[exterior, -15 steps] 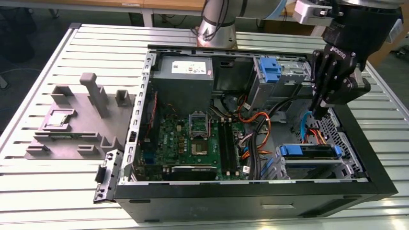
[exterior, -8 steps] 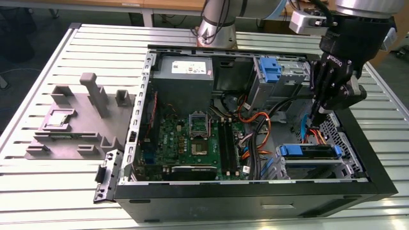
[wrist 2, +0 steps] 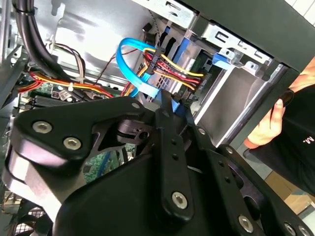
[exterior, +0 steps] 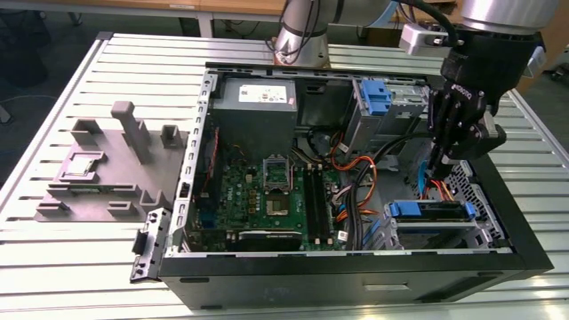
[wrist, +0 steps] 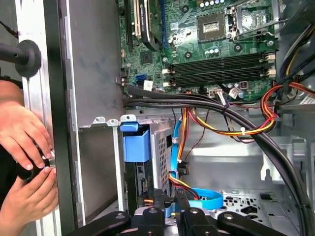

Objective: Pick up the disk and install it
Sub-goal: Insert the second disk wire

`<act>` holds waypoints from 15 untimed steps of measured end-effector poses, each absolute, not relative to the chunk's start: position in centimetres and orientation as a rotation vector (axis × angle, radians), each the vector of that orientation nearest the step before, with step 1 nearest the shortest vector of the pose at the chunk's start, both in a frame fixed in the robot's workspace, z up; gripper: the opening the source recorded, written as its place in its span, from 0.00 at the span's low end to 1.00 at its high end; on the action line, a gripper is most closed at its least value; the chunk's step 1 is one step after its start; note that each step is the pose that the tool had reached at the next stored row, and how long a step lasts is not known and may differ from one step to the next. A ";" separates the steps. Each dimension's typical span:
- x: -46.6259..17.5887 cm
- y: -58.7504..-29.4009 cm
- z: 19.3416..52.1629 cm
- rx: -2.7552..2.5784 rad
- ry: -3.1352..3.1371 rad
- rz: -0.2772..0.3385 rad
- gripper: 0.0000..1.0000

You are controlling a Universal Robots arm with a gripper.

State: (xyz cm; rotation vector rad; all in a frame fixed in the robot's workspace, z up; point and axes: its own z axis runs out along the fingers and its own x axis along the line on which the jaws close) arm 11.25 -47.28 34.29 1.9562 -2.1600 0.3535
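Note:
The disk (exterior: 430, 210), dark with a blue plastic carrier, lies in the grey drive cage at the front corner of the open computer case (exterior: 356, 267), on the exterior view's right. In the first wrist view its blue carrier tab (wrist: 135, 143) stands at the mouth of the cage. My gripper (exterior: 442, 162) hangs inside the case just above and behind the disk, beside the blue data cable (wrist: 204, 197) and the red and yellow power wires (wrist 2: 172, 73). Its black fingers (wrist: 153, 219) are close together and hold nothing that I can make out.
A person's hands (wrist: 27, 147) are beyond the case wall near the cage. A grey fixture block (exterior: 106, 170) stands on the slatted table at the exterior view's left. Inside the case are the motherboard (exterior: 266, 193), the power supply (exterior: 258, 97) and a second blue bracket (exterior: 378, 100).

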 end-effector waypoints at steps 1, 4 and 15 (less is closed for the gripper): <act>11.3 -47.3 34.2 1.955 -2.158 0.357 0.24; 11.3 -47.3 34.0 1.947 -2.150 0.371 0.16; 10.2 -47.9 33.9 1.963 -2.146 0.384 0.16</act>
